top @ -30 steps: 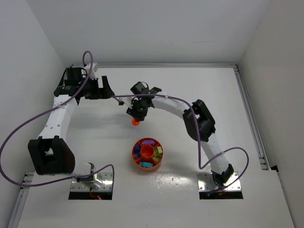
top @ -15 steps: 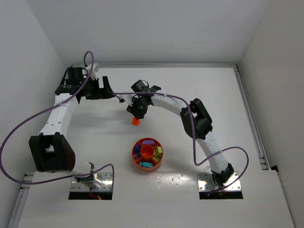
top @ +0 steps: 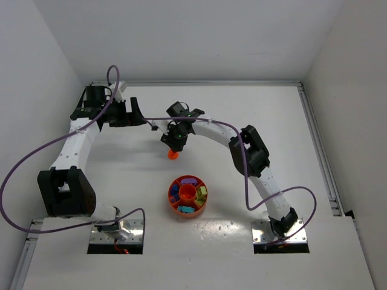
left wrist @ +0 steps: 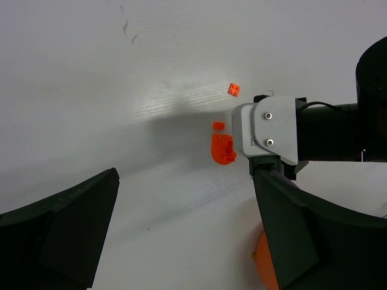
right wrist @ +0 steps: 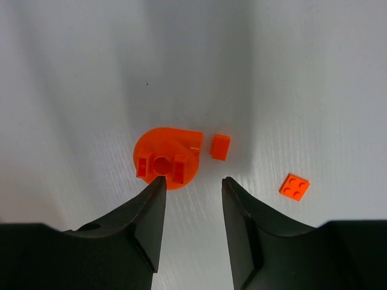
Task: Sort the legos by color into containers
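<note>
right arm draws back a touch, jaws parting over the orange legos

since a second ago the right gripper (right wrist: pixel 192 179) shifts slightly toward the far side and its fingers widen a shade; the orange pieces lie where they were. its fingers stand spread with nothing between them, poised above the table (right wrist: pixel 314 72) at the edge of a rounded orange piece (right wrist: pixel 164 158). the left gripper (left wrist: pixel 186 175) is spread wide and empty, off at the far left.

the pick likely goes best one piece at a time. the small orange brick (right wrist: pixel 220 147) lies just beside the rounded one, so centre the fingers on the target, come straight down and close without nudging the neighbour. then carry it to the tray (top: pixel 171 194), well apart toward the bases.

the right wrist view shows the gap between the pieces and a square orange plate (right wrist: pixel 294 186) off to one side. the top view merges them into one orange dot, but it alone shows the whole tray, with coloured bricks already in its compartments.
</note>
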Robot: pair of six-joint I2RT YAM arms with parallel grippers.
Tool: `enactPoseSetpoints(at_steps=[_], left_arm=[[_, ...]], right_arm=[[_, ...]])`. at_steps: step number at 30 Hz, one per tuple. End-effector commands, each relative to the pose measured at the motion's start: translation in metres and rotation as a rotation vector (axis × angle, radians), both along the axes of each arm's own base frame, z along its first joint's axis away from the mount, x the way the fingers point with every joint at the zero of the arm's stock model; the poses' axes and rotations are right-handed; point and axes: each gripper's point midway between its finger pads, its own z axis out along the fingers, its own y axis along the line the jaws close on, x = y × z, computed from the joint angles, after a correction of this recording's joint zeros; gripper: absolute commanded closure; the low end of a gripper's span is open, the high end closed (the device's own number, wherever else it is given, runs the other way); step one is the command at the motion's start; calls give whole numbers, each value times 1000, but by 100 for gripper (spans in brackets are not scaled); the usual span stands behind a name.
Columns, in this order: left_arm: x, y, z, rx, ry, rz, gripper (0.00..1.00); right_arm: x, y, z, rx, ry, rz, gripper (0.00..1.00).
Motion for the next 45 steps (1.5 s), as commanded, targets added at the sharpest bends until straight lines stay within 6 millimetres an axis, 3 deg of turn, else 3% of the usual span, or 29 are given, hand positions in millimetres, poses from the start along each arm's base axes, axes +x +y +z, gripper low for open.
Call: enactPoseSetpoints(at_steps=[1, 10, 23, 30, 32, 35, 45], left_arm=[[8, 2, 17, -8, -48, -6, 0], [9, 2, 13, -9, -39, -6, 0], [10, 1, 11, -16, -31, -13, 0], [13, 7, 10, -8, -30, 5, 0], [14, 7, 15, -6, -48, 5, 0], [15, 7, 28, -1, -98, 5, 0], [21, 19, 31, 51, -124, 60, 0]], right_arm=[[7, 12, 7, 43, -16, 25, 58], [9, 15, 3, 42, -15, 25, 58], [5, 15, -6, 42, 9, 33, 87], [-5, 11, -3, 46, 32, 42, 95], [-5, 10, 8, 57, 19, 42, 97], [-12, 4, 7, 47, 31, 42, 100], [-13, -3, 44, 84, -6, 27, 100]])
